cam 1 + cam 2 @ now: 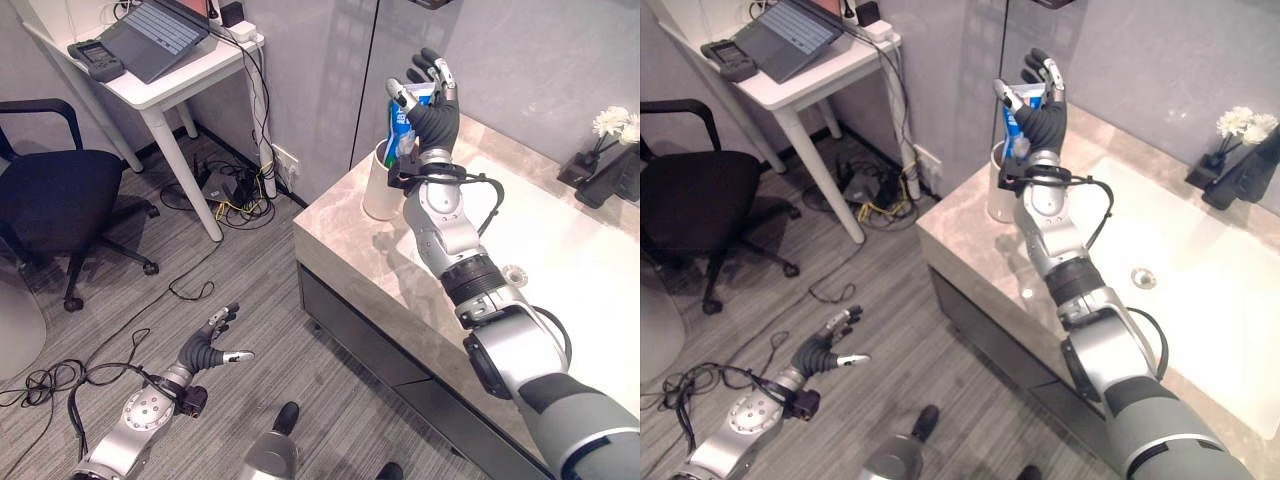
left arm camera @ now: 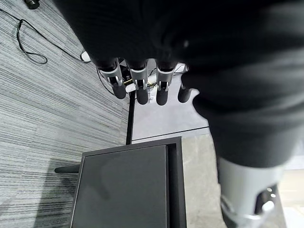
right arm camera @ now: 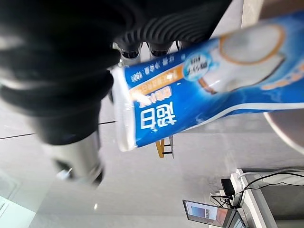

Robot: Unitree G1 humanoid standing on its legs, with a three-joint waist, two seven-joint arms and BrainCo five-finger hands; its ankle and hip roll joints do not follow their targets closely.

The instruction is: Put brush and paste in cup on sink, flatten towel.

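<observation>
The tube of paste [image 1: 404, 118] is being let go by the right robot hand [image 1: 432, 112], whose fingers and thumb are opening round its upper part. It is close to upright, its long axis running nearly vertical with a slight lean, and its lower end is seen at or just inside the mouth of the white cup [image 1: 379, 186]. Whether that end already rests inside the cup cannot be told, since the wrist hides the join. In the right wrist view the tube [image 3: 204, 102] is shown crossing the frame, with the rim of the cup [image 3: 287, 130] past it.

The cup is stood on the marble surface [image 1: 340, 245], near its corner and beside the white basin of the sink [image 1: 590, 270]. It lies directly below the right robot hand, so the coming move is judged to turn on drawing the opened hand away from the tube; any sideways lean could catch the rim or tip the cup.

The left robot hand [image 1: 207, 346] is hung low over the floor, well apart from the surface, with fingers relaxed and nothing held. The right arm is therefore the nearer by far. No brush or towel can be made out.
</observation>
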